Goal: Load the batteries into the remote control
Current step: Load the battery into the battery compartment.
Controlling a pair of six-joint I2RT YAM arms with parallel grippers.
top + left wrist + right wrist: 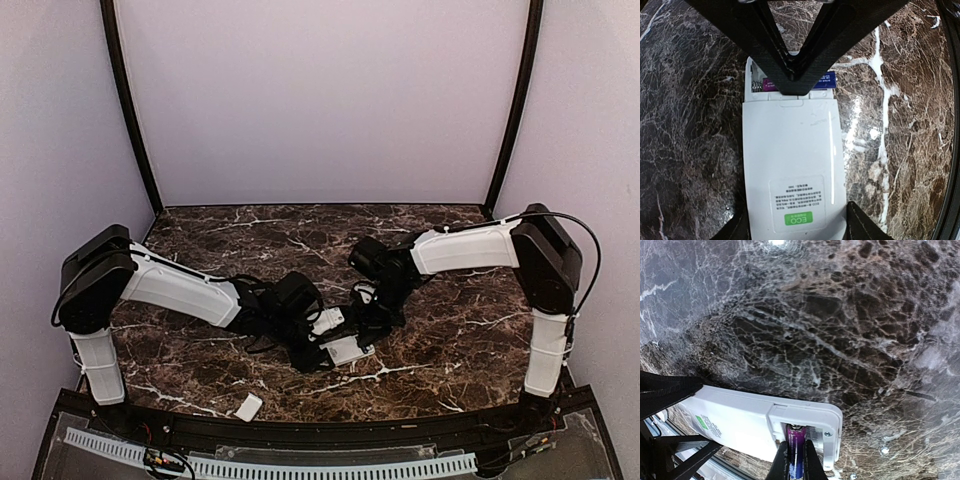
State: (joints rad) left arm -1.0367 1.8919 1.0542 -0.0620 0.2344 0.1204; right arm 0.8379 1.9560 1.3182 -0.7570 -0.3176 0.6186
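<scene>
The white remote control (790, 165) lies back side up on the marble, its battery compartment (807, 432) open at the far end. My left gripper (797, 227) is shut on the remote's sides near the green ECO label. My right gripper (796, 465) is shut on the dark bluish-purple battery (796, 447), whose tip is inside the compartment beside a spring (756, 85). In the top view the grippers meet over the remote (347, 350). I cannot make out the pale battery.
The small white cover plate (249, 406) lies near the table's front edge, left of the remote. A black rail (320, 432) runs along the front edge. Dark marble table (250, 230) stretches behind both arms to the back wall.
</scene>
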